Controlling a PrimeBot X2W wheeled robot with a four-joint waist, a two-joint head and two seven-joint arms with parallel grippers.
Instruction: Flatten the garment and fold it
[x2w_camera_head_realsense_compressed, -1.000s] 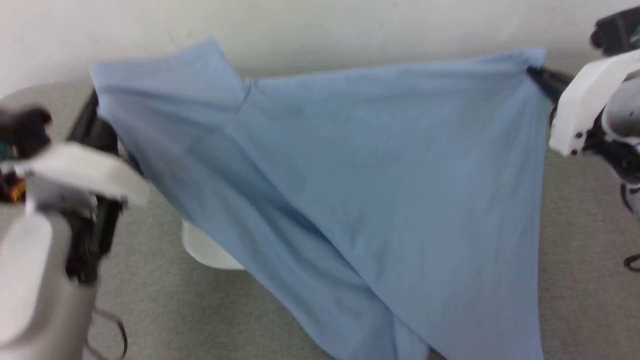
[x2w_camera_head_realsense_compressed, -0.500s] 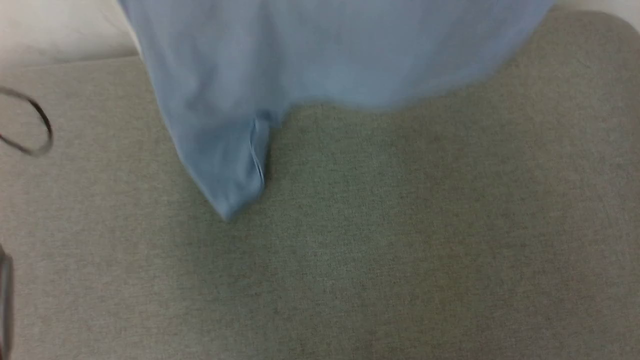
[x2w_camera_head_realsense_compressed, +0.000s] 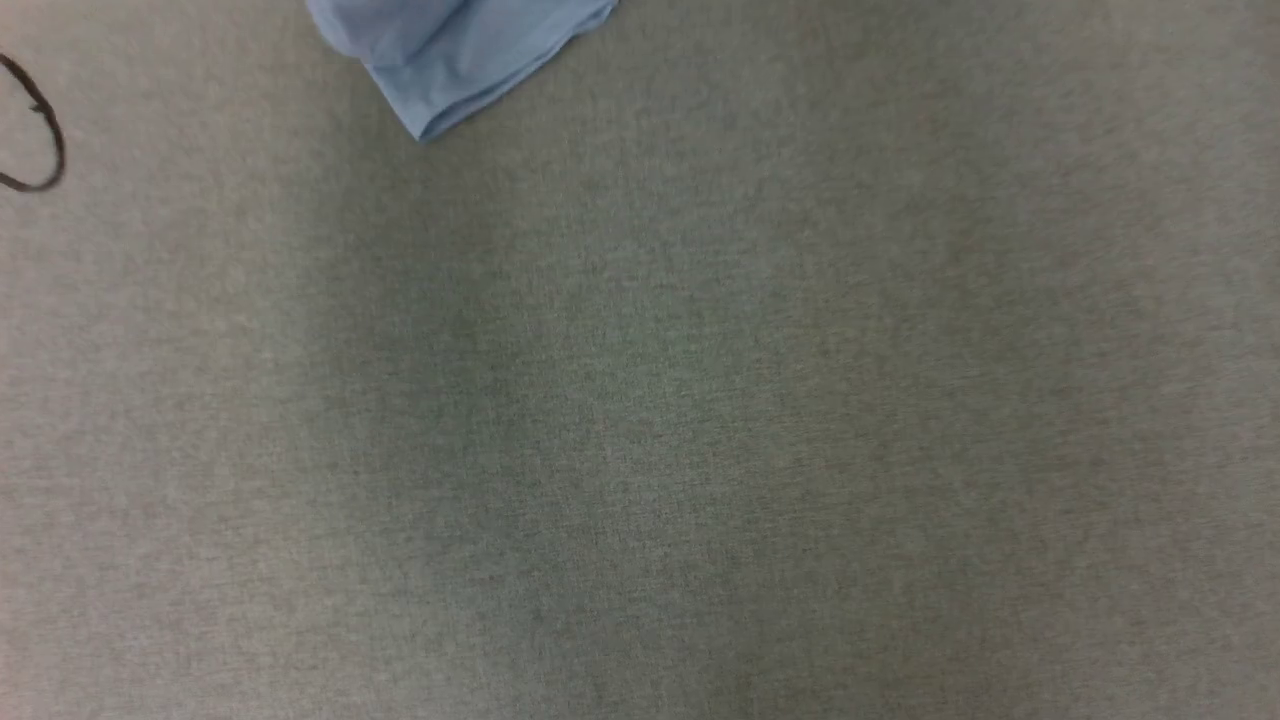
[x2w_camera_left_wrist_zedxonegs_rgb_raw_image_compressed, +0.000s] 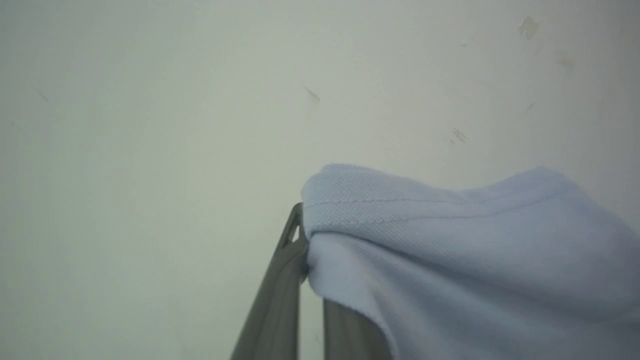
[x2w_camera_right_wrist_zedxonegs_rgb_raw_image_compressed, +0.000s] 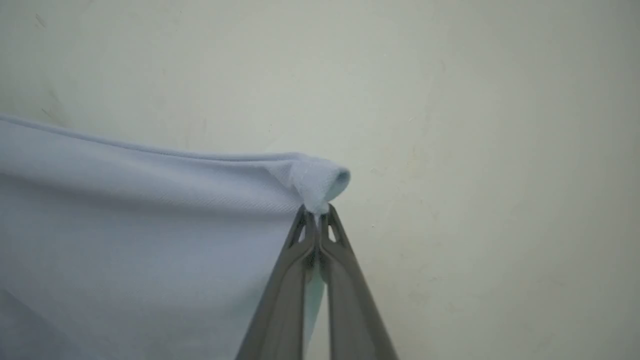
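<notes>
The garment (x2w_camera_head_realsense_compressed: 455, 55) is light blue; in the head view one hanging corner of it lies at the top edge, over the grey surface. In the left wrist view my left gripper (x2w_camera_left_wrist_zedxonegs_rgb_raw_image_compressed: 305, 240) is shut on a hemmed edge of the garment (x2w_camera_left_wrist_zedxonegs_rgb_raw_image_compressed: 450, 250), which drapes to the right over one finger. In the right wrist view my right gripper (x2w_camera_right_wrist_zedxonegs_rgb_raw_image_compressed: 316, 215) is shut on a bunched corner of the garment (x2w_camera_right_wrist_zedxonegs_rgb_raw_image_compressed: 150, 225), and the cloth stretches away to the left. Both grippers are raised in front of a pale wall.
A grey fabric-covered surface (x2w_camera_head_realsense_compressed: 700, 420) spreads across the head view. A dark cable loop (x2w_camera_head_realsense_compressed: 40, 130) lies at its left edge. A pale wall (x2w_camera_right_wrist_zedxonegs_rgb_raw_image_compressed: 475, 125) stands behind both grippers.
The head camera has tilted down, so both arms and most of the garment have left its picture. The hanging corner now sits higher and smaller at the top.
</notes>
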